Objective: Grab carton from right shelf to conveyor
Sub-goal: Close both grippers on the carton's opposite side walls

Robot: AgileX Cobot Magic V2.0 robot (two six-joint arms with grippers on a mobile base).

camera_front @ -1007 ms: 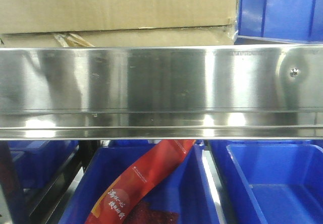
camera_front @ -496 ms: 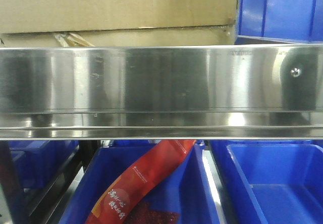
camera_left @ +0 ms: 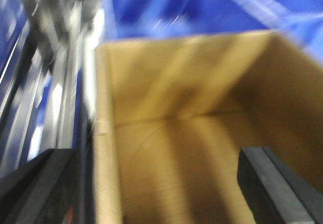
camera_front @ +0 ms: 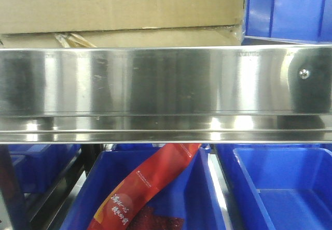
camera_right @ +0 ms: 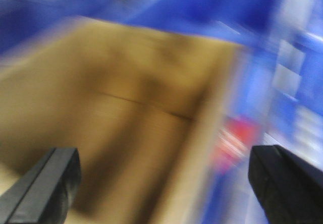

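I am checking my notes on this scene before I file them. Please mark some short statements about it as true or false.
1. The carton stands on the shelf. True.
2. In the front view, a blue bin stands to the left of the carton. False: it stands to the right.
3. A red packet lies in a lower bin under the shelf. True.
4. The left claw is shut on the carton wall. False: it is open, with one finger on each side of the wall.
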